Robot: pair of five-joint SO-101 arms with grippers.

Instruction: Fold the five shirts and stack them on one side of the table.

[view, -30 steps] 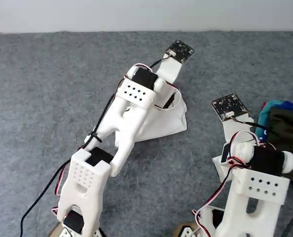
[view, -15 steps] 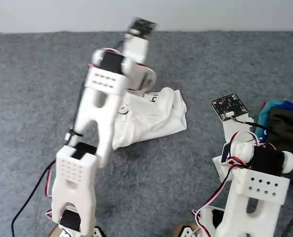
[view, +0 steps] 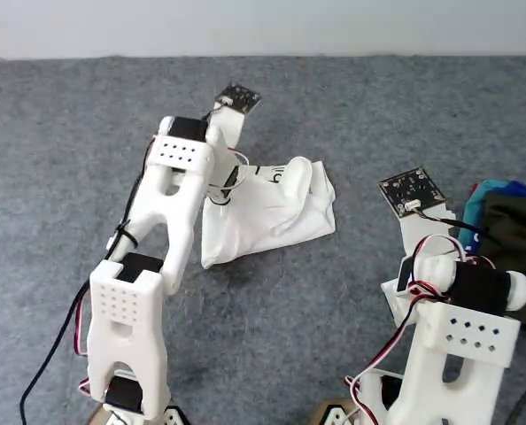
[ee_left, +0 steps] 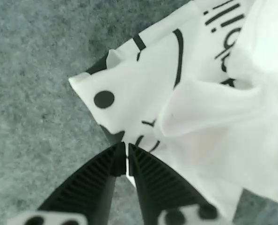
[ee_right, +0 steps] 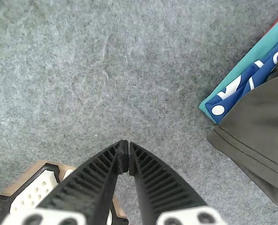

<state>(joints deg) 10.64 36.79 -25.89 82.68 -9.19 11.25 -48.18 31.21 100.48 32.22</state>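
A crumpled white shirt (view: pixel 272 217) with black print lies on the grey table, near the middle. My left gripper (view: pixel 226 188) is down at the shirt's left edge. In the left wrist view the left gripper (ee_left: pixel 126 157) is shut, its tips pinching the hem of the white shirt (ee_left: pixel 200 93). A stack of folded shirts (view: pixel 511 221) sits at the table's right edge, a dark olive shirt (ee_right: pixel 256 136) on top of a teal and blue one (ee_right: pixel 244 84). My right gripper (ee_right: pixel 126 157) hangs shut over bare table beside the stack, holding nothing.
The grey felt table (view: pixel 59 177) has open room on the left and in front of the white shirt. The right arm (view: pixel 449 301) stands close to the stack, near the front edge.
My left arm swung from over the shirt's far right side to its left edge and came down there. The right arm and the stack kept still.
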